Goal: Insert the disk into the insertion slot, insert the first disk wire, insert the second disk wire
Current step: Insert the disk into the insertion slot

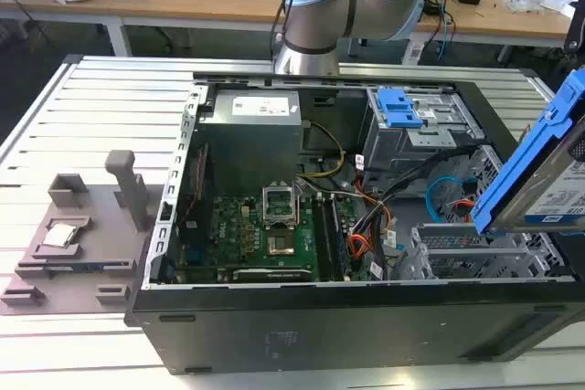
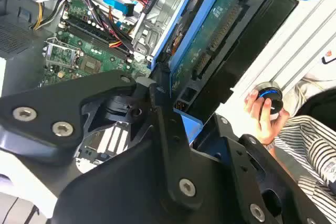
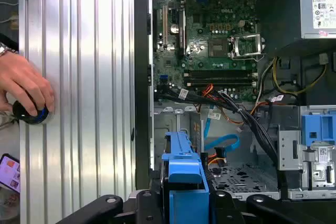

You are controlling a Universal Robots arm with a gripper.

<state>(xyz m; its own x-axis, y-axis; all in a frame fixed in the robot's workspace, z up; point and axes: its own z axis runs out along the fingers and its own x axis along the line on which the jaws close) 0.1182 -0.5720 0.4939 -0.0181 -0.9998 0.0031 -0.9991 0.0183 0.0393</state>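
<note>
**Lighting and image quality.** Even, diffuse overhead light fills the exterior view. The slatted table [image 1: 101, 107] carries a soft sheen with no hard shadows, while the inside of the open computer case [image 1: 320, 326] is dimmer. Its black near wall is almost featureless. At the exterior view's right edge, the disk [image 1: 548, 180] sits close to the lens and looks slightly soft. In the second wrist view, the table slats wash out to near white behind the dark gripper [image 2: 181, 111]. In the first wrist view, glare streaks run along the slats, and the motherboard [image 3: 210, 40] is evenly lit.
</note>
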